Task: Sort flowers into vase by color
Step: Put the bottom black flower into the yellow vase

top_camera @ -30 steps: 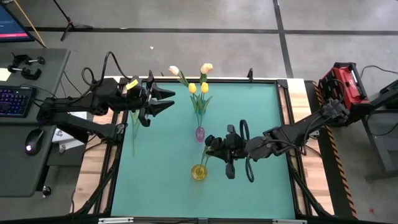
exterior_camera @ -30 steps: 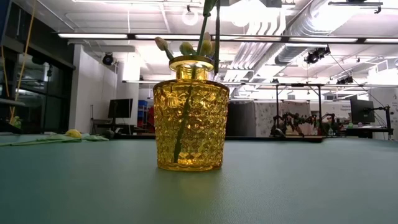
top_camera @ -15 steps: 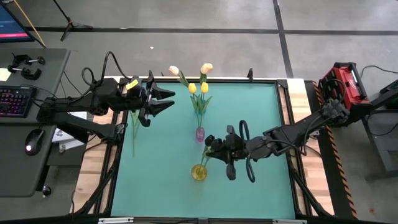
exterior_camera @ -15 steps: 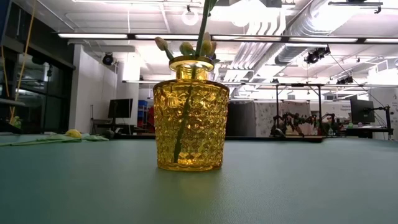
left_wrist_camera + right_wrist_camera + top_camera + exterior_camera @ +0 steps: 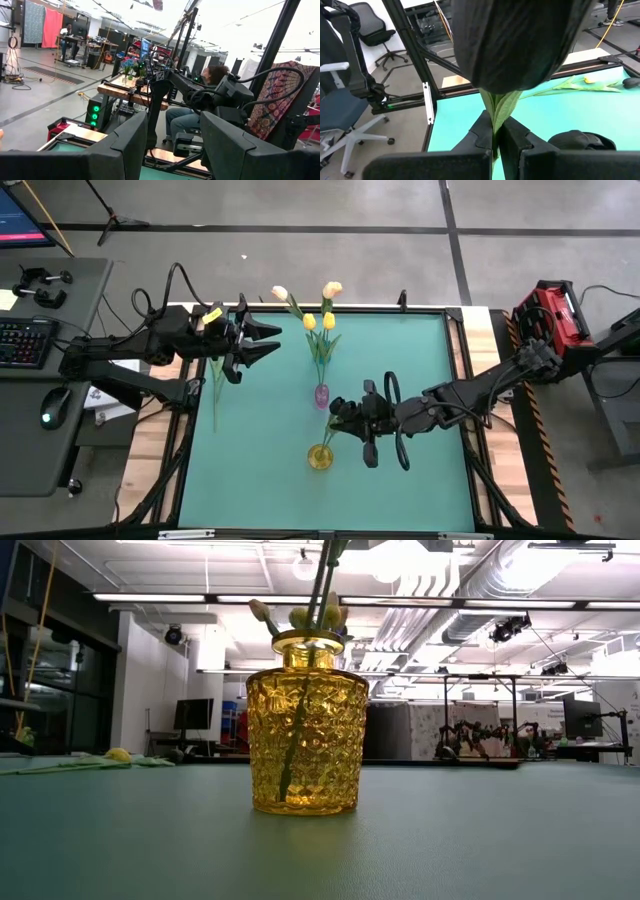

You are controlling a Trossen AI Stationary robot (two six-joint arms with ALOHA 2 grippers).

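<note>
Your right gripper (image 5: 343,418) has barely moved since a second ago; its fingers (image 5: 512,137) stay pinched on a flower stem (image 5: 496,116) running steeply down into the yellow vase (image 5: 307,740). Your left gripper (image 5: 262,341) waits, fingers spread, nothing between them. No readable writing.

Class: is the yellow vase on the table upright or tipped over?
Upright. The yellow vase stands on its flat base on the green table, mouth upward, with green stems inside it.
</note>
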